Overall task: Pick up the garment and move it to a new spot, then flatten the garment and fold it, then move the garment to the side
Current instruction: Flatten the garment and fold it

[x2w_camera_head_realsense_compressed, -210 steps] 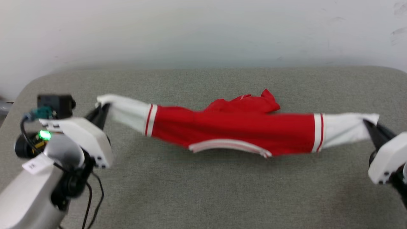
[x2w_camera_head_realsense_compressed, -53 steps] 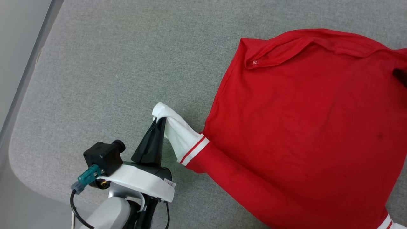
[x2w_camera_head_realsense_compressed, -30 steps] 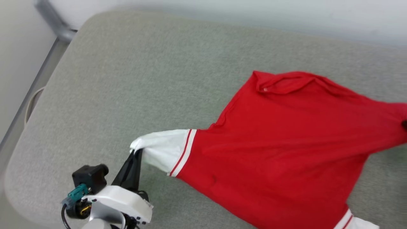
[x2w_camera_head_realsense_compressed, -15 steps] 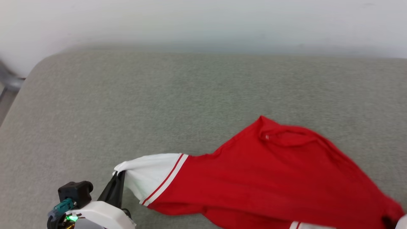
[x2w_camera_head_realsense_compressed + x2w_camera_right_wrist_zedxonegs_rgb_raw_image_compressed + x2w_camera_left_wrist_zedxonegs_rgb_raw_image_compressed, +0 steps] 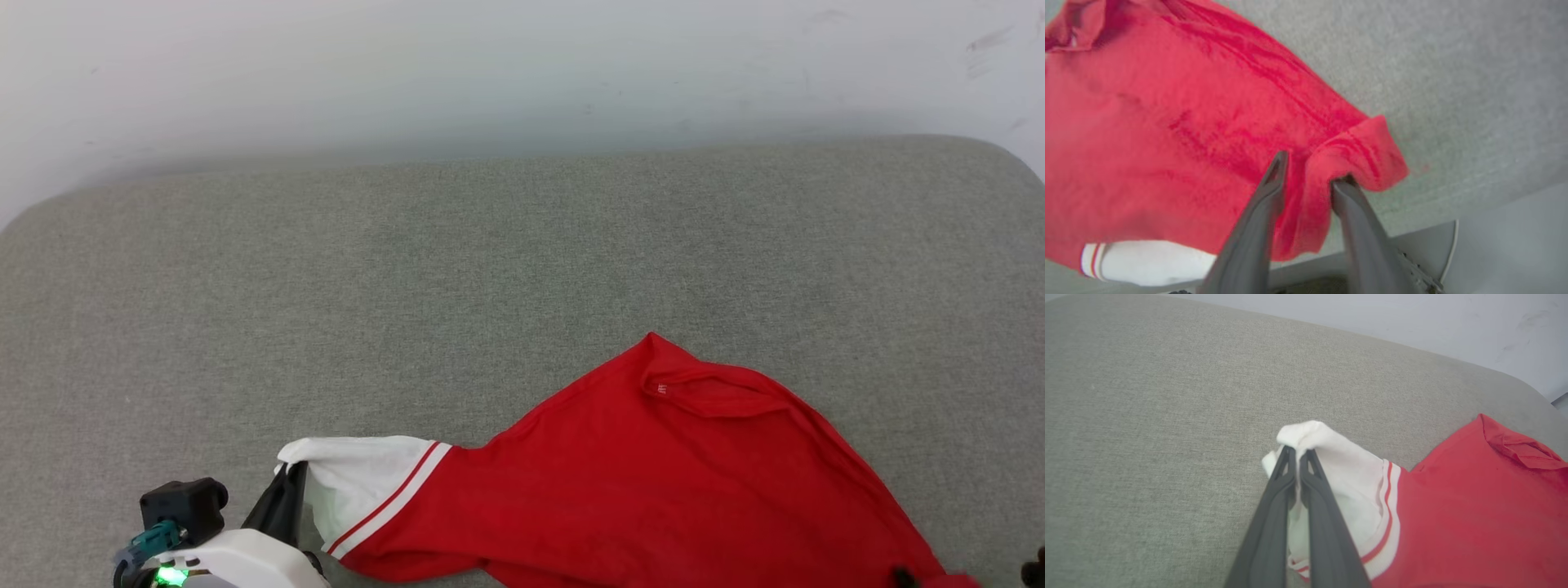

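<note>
Your left gripper (image 5: 292, 478) has its fingers clenched on the bunched end of the white sleeve (image 5: 1339, 465). The two dark tips are pressed almost together, with white cloth puffing out just past them. That pinch sits low over the bench (image 5: 408, 269), close to its near edge and left of its middle.

From there the garment (image 5: 653, 482) runs toward the bench's right side. First comes the white sleeve with its red-and-white stripe trim, then the plain red body, spread in a rough triangle. A folded red edge forms the peak of the triangle, pointing toward the bench's far side. Most of the red cloth lies on the bench surface along its near edge.

Your right gripper (image 5: 1310, 171) is at the garment's other end, just inside the bench's edge. Its fingers stand apart, with a thick fold of red cloth between them and the hem draped over one tip. The wrist picture is blurred, but they are opening, not clamping that fold. A second white sleeve hangs beneath the red cloth there.
</note>
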Motion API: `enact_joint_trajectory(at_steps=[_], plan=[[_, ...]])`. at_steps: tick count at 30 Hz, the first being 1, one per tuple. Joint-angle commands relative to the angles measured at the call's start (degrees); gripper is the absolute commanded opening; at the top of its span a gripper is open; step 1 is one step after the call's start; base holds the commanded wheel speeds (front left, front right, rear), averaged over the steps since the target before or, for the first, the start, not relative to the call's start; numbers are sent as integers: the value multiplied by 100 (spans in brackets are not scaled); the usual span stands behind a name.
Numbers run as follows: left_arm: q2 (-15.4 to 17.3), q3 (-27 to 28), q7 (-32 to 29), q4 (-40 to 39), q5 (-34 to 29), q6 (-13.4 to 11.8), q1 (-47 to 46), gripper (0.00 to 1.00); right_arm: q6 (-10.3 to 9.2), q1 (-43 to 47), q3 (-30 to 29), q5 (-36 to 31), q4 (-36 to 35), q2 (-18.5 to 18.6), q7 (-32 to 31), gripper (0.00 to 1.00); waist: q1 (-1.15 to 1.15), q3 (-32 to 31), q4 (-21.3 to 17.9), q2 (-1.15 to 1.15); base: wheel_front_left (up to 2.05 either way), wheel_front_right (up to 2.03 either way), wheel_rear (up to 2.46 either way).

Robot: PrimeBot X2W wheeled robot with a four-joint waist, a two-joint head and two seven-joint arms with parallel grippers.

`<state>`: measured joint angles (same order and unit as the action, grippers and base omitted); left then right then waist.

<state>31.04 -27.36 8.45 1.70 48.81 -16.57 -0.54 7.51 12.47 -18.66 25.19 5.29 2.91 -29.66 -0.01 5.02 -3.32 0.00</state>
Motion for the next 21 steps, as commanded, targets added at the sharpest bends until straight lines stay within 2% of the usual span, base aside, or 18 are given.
enact_joint_trajectory(at_steps=[1,7,10,13,15,16,21], plan=[[30,-5,-15,-13,-10,-1,-72,0,-4,-207,94,-35,-128,25,389,100,1,13,-2,0,0,0,0],[-24,-56,3,-31,-60,25,-195,0,-5,-602,179,8,-403,340,1648,100,1,95,147,0,0,0,0],[-73,-72,22,-61,-73,22,-273,0,-4,-900,268,-24,-300,582,1861,100,1,156,247,0,0,0,0],[-125,-108,23,-95,-100,35,-362,0,-4,-1339,687,9,-116,912,1624,100,1,249,357,0,0,0,0],[-166,-138,13,-124,-140,57,-469,0,-5,-1652,1084,83,37,1214,1235,100,1,325,451,0,0,0,0],[-166,-138,13,-124,-140,57,-469,0,-5,-1652,1084,83,37,1214,1235,100,1,325,451,0,0,0,0],[-265,-268,6,-115,-226,173,-747,0,-4,-2470,2251,434,237,1974,-7,100,1,575,724,0,0,0,0]])
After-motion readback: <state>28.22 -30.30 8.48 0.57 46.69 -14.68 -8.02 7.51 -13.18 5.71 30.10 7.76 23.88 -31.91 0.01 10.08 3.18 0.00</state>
